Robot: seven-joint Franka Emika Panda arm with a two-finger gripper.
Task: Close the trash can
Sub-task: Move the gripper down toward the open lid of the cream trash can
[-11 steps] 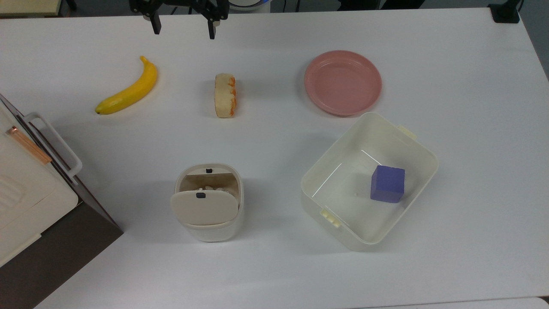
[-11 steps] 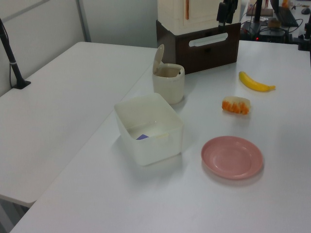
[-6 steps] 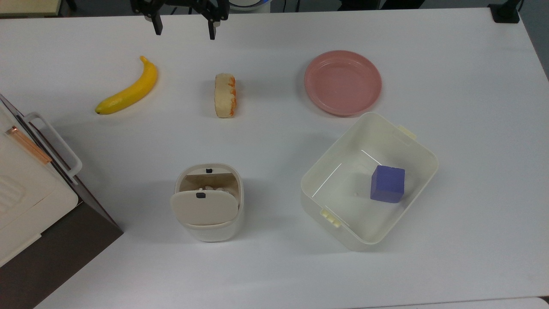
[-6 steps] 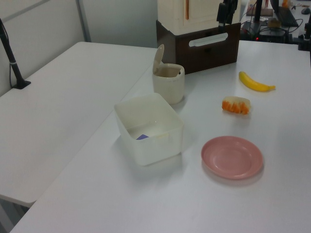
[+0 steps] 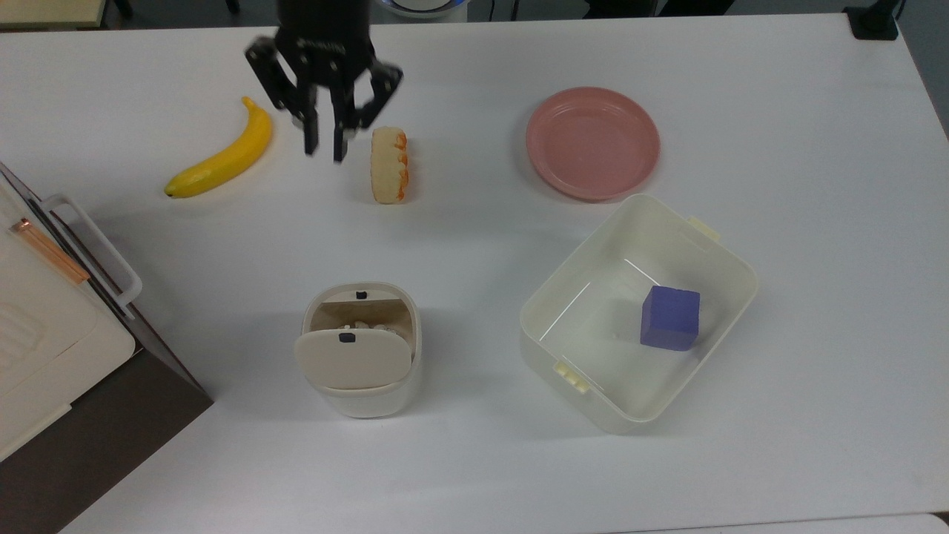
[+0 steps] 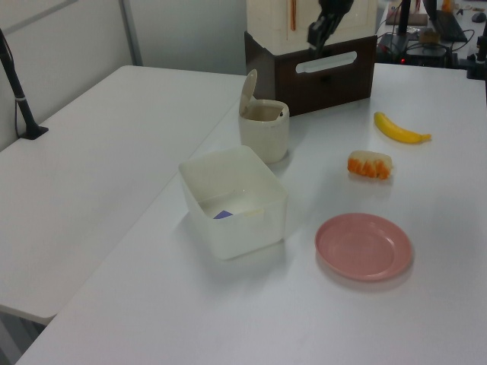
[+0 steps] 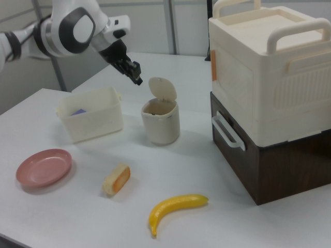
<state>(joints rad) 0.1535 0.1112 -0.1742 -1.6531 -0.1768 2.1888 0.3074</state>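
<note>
The trash can (image 5: 361, 389) is a small cream bin near the table's front in the top view. Its beige lid (image 5: 354, 359) stands raised on its hinge, so the inside shows. From the side, the trash can (image 7: 161, 124) has its lid (image 7: 162, 89) upright, and the trash can (image 6: 264, 133) looks the same in the left view. My gripper (image 5: 325, 152) hangs in the air between the banana and the bread piece, well apart from the bin. Its fingers are drawn together on nothing. In the right view the gripper (image 7: 137, 79) is up and to the left of the lid.
A banana (image 5: 222, 156), a bread piece (image 5: 389, 165) and a pink plate (image 5: 593, 142) lie along the far side. A lidless cream tub (image 5: 712, 245) holding a blue cube (image 5: 671, 317) stands right of the bin. A cream box on a dark base (image 5: 44, 334) fills the top view's left.
My gripper has come from the table's far edge towards the bin and its fingers have drawn together. The bin and its lid have not moved.
</note>
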